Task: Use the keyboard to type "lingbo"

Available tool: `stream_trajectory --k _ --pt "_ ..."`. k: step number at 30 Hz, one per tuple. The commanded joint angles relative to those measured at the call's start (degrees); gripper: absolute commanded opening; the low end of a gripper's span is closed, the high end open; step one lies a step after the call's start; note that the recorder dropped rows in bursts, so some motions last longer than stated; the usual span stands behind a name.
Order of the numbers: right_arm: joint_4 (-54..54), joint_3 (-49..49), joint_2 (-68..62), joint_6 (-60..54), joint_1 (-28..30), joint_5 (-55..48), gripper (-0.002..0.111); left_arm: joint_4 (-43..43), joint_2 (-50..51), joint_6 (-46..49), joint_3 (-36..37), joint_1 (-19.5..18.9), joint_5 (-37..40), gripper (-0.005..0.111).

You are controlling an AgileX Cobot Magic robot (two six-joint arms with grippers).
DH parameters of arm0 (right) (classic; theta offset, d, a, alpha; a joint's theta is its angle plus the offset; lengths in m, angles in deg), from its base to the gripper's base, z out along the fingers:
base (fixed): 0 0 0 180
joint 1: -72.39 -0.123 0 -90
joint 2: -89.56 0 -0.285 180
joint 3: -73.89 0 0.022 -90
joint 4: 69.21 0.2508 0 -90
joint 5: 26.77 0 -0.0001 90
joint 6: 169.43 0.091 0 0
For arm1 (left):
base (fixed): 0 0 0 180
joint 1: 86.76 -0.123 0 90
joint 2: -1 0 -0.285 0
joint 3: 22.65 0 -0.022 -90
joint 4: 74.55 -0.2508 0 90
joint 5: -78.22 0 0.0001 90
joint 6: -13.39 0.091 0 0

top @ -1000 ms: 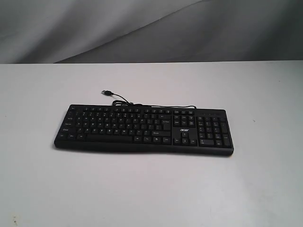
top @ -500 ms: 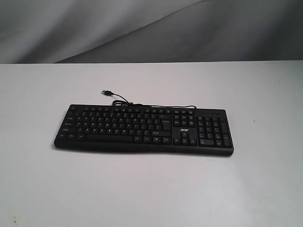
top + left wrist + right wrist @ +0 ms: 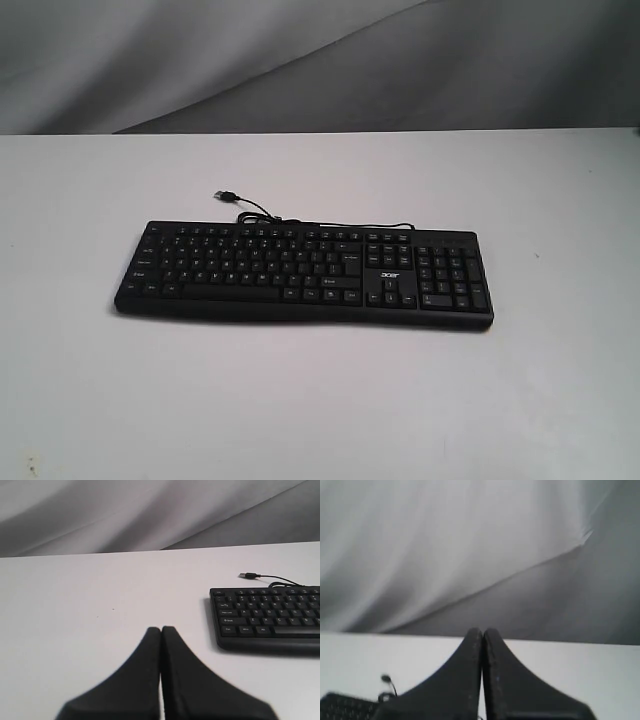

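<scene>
- Pictured flat near the middle of the white counter [image 3: 320,400]: the black keyboard [image 3: 303,272], long edge toward the camera, number pad on the right arm's side.
- Trailing from its far edge, a thin cable [image 3: 262,214] ending in a USB plug [image 3: 222,194], plugged into nothing and loose on the counter.
- Seen from its own wrist, the left end effector [image 3: 161,630], pressed together tip to tip, gripping nothing, well apart from the keyboard's nearer end.
- Likewise pinched together and empty, the right end effector [image 3: 483,631], with only a corner of the keyboard and the plug in frame beside it.
- Absent from the exterior view, both arms.
- Probably light, stiff plastic; liable to skid on the smooth counter under any sideways shove, with the slack cable no tether.
- Calls for no grasp at all: better pressed straight down, one key at a time, with a closed tip.
- Offers small, low, tightly packed keys in the letter block, so likely unforgiving of an off-centre touch; legends too small to read from the exterior view.
</scene>
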Motion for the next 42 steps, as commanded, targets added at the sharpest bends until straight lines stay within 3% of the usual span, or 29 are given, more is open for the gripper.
stream_trajectory --k 1,9,15,17,19,23,25,35,42 --pt "-11.93 -11.89 -19.22 5.14 -3.95 -5.39 0.000 0.21 0.23 -0.12 0.28 0.04 -0.34 0.001" --pt "-14.28 -30.46 -42.89 1.76 -6.27 -21.18 0.000 0.21 0.23 -0.12 0.28 0.04 -0.34 0.001" --pt "3.12 -43.19 -50.91 -23.21 -6.27 -47.47 0.000 0.21 0.23 -0.12 0.28 0.04 -0.34 0.001" --pt "15.77 -47.65 -52.08 -35.69 -5.78 -48.20 0.000 0.21 0.23 -0.12 0.28 0.04 -0.34 0.001" --pt "33.48 -50.31 -52.65 -56.58 -5.53 -46.19 0.000 0.21 0.23 -0.12 0.28 0.04 -0.34 0.001" --pt "83.84 -52.43 -53.92 -105.06 -6.36 -49.55 0.000 0.21 0.23 -0.12 0.28 0.04 -0.34 0.001" --pt "95.45 -52.43 -55.08 -114.35 -8.01 -52.45 0.000 0.21 0.23 -0.12 0.28 0.04 -0.34 0.001" --pt "93.80 -52.43 -66.28 -129.44 -25.35 -54.20 0.000 0.21 0.23 -0.12 0.28 0.04 -0.34 0.001" --pt "95.32 -52.43 -70.82 -129.19 -27.11 -44.22 0.000 0.21 0.23 -0.12 0.28 0.04 -0.34 0.001"
